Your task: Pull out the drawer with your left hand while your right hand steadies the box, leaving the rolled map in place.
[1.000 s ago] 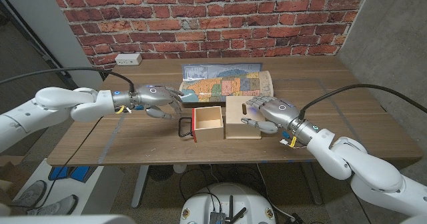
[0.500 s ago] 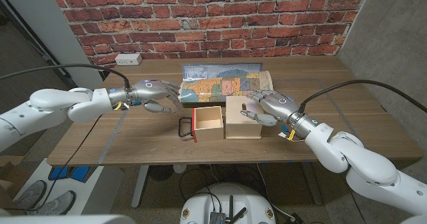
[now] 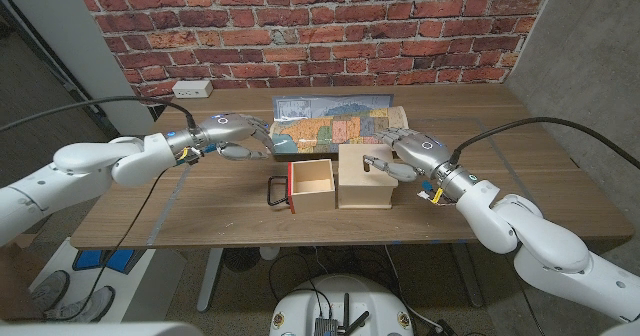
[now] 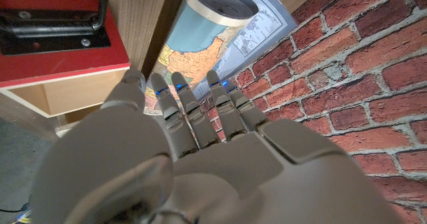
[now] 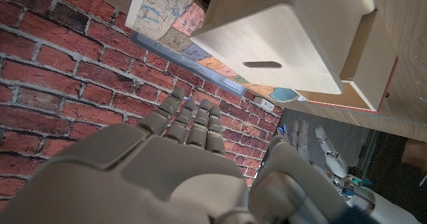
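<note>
The light wooden box (image 3: 362, 176) stands mid-table, and its drawer (image 3: 312, 179) is pulled out to the left, showing a red front and a black handle (image 3: 277, 191). Behind both lies the rolled map (image 3: 340, 124). My left hand (image 3: 235, 136) hovers open at the map's left end, behind and left of the drawer, holding nothing. In the left wrist view its fingers (image 4: 193, 104) reach toward the map (image 4: 213, 24), with the red drawer front (image 4: 53, 57) beside them. My right hand (image 3: 405, 156) is open at the box's right side. The right wrist view shows the box (image 5: 267, 47) apart from its fingers (image 5: 193, 117).
A white power strip (image 3: 191, 89) lies at the table's back left, against the brick wall (image 3: 300, 26). Bare tabletop (image 3: 200, 211) stretches in front of the drawer and box to the front edge. Black cables trail from both arms.
My left hand has risen slightly at the map's left end. My right hand has lifted off the box's right side. Box, drawer and map have not moved.
</note>
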Action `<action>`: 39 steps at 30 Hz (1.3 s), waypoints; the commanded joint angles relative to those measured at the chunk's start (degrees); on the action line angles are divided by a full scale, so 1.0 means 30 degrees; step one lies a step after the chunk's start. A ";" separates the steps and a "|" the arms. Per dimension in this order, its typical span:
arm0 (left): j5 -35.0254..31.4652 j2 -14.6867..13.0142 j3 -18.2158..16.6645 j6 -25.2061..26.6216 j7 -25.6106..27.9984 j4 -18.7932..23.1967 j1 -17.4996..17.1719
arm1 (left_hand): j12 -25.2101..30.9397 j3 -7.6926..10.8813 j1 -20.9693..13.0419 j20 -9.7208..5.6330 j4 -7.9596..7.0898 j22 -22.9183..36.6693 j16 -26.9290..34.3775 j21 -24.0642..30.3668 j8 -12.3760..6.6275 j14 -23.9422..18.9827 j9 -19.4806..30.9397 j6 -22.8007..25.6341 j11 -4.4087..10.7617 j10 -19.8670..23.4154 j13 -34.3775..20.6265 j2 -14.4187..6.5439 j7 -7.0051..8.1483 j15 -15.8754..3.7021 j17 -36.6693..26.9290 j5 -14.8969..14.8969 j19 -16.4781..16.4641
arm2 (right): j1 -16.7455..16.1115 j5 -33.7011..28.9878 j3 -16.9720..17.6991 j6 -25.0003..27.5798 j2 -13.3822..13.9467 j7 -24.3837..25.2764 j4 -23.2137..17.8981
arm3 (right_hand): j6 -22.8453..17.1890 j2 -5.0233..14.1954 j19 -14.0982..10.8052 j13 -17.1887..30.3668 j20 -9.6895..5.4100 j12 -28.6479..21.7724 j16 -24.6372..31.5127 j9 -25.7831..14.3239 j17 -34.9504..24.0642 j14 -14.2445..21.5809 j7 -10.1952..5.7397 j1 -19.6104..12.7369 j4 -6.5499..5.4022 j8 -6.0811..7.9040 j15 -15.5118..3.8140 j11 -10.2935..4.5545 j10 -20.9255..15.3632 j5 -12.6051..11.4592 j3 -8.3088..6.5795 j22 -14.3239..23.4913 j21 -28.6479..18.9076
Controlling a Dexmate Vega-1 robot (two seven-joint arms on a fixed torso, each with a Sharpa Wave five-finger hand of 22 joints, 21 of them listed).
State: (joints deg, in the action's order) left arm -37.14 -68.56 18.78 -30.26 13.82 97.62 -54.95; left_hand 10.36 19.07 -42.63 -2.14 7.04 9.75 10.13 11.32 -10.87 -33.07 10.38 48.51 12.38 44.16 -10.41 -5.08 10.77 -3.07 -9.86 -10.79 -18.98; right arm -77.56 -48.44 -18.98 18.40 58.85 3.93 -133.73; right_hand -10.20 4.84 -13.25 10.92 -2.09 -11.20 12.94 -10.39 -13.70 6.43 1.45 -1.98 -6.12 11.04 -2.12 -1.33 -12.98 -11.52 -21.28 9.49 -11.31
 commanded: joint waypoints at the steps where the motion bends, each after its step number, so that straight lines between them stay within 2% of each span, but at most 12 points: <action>1: 0.1158 0.1173 -0.0905 0.3440 0.0668 0.1436 -0.1859 | 0.0040 0.0157 0.0358 -0.1191 0.0050 0.0048 -0.0025 0.0059 0.0042 -0.0021 0.0068 -0.0294 -0.0040 -0.0195 -0.0056 0.0010 -0.0092 -0.3108 -0.0008 0.0020 -0.0136 | 0.0222 0.0831 0.0228 -0.0273 -0.0554 0.1657 0.0765 | 0.0006 0.0635 -0.0399 0.0045 -0.0417 0.0002 0.0195 -0.0042 -0.0113 0.0312 -0.0033 0.0119 0.0021 0.0004 -0.0094 -0.0029 -0.0046 0.0047 0.0104 0.0072 -0.0170; 4: 0.1312 0.1835 -0.0737 0.3929 0.1068 0.1425 -0.1829 | 0.0030 0.0184 0.0436 -0.1145 0.0055 0.0049 -0.0025 0.0050 0.0057 -0.0007 0.0067 -0.0378 -0.0048 -0.0260 -0.0055 -0.0002 -0.0095 -0.3112 -0.0007 0.0016 -0.0138 | 0.0393 0.1115 0.0205 -0.0395 -0.0749 0.2003 0.0985 | -0.0042 0.0600 -0.0632 0.0048 -0.0366 -0.0020 0.0266 -0.0040 -0.0142 0.0462 -0.0044 0.0184 -0.0020 0.0026 -0.0070 -0.0001 -0.0101 0.0053 0.0150 0.0080 -0.0233; 17: 0.2174 0.3176 -0.0724 0.6119 0.2185 0.2063 -0.2605 | -0.0085 0.0351 0.0942 -0.1047 0.0111 0.0057 -0.0087 0.0013 0.0168 0.0280 0.0014 -0.1005 -0.0113 -0.0943 -0.0051 -0.0054 -0.0203 -0.3083 0.0013 0.0007 -0.0163 | 0.0377 0.2463 0.0538 -0.0721 -0.1213 0.3413 0.1529 | -0.0017 0.0523 -0.1364 0.0054 -0.0100 -0.0015 0.0316 -0.0037 -0.0193 0.0568 -0.0115 0.0176 -0.0001 0.0023 -0.0057 0.0058 -0.0099 0.0037 0.0202 0.0081 -0.0388; 21: 0.2749 0.3718 -0.0343 0.5954 0.2217 0.1666 -0.2210 | -0.0101 0.0403 0.1072 -0.0974 0.0138 0.0060 -0.0119 -0.0023 0.0174 0.0442 0.0007 -0.1147 -0.0117 -0.1150 -0.0051 -0.0069 -0.0249 -0.3074 0.0024 0.0005 -0.0094 | 0.0490 0.3043 0.0629 -0.1021 -0.1449 0.3958 0.1933 | -0.0083 0.0517 -0.1567 0.0055 -0.0059 -0.0033 0.0344 -0.0036 -0.0201 0.0639 -0.0104 0.0124 0.0046 0.0050 -0.0060 0.0053 -0.0145 0.0027 0.0194 0.0073 -0.0419; 29: 0.4069 0.4559 0.0223 0.5884 0.1667 0.1056 -0.1349 | -0.0094 0.0523 0.1311 -0.0882 0.0196 0.0065 -0.0132 -0.0029 0.0236 0.0681 0.0001 -0.1599 -0.0133 -0.1486 -0.0055 -0.0129 -0.0422 -0.3045 0.0050 0.0004 -0.0095 | 0.0390 0.4775 0.1097 -0.1350 -0.1736 0.4276 0.2434 | -0.0152 0.0558 -0.1888 0.0056 -0.0365 -0.0058 0.0371 -0.0033 -0.0213 0.0684 -0.0084 -0.0101 0.0250 0.0073 -0.0073 0.0036 -0.0230 -0.0004 0.0119 0.0042 -0.0433; 32: 0.3650 0.4803 0.0199 0.6826 0.2226 0.1393 -0.1612 | -0.0104 0.0601 0.1467 -0.0885 0.0254 0.0069 -0.0113 0.0030 0.0286 0.0785 -0.0004 -0.1972 -0.0157 -0.1783 -0.0053 -0.0144 -0.0494 -0.3003 0.0065 0.0005 -0.0269 | 0.0662 0.5183 0.1054 -0.1483 -0.1851 0.4412 0.2860 | -0.0166 0.0588 -0.1875 0.0056 -0.0376 -0.0035 0.0347 -0.0032 -0.0205 0.0638 -0.0081 -0.0202 0.0335 0.0075 -0.0069 0.0048 -0.0181 -0.0017 0.0072 0.0032 -0.0391; 39: 0.4881 0.6281 -0.0068 0.9529 0.3034 0.2555 -0.2608 | -0.0099 0.0687 0.1509 -0.0899 0.0342 0.0072 -0.0087 0.0084 0.0264 0.0788 -0.0007 -0.2108 -0.0182 -0.1956 -0.0049 -0.0156 -0.0482 -0.2986 0.0082 -0.0003 -0.0447 | 0.1093 0.6885 0.1428 -0.2269 -0.2252 0.5058 0.3972 | -0.0128 0.0610 -0.1812 0.0056 -0.0339 0.0007 0.0313 -0.0029 -0.0225 0.0523 -0.0086 -0.0287 0.0437 0.0054 -0.0004 0.0085 -0.0077 -0.0019 0.0047 0.0018 -0.0284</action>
State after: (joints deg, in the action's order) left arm -26.37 -55.11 18.72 -10.57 20.22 101.97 -60.32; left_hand 10.14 20.64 -38.54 -2.39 8.15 9.74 9.68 11.32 -10.16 -30.88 10.40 42.48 11.86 38.78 -10.42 -5.36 9.45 -2.76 -9.58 -10.79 -19.82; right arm -75.66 -34.19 -15.97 14.25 53.59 16.67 -125.75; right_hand -10.41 4.53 -18.33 10.92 -2.47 -11.20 13.79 -10.39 -14.27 8.02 1.25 -2.28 -5.19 11.04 -2.36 -1.12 -13.19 -11.52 -20.86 9.47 -12.32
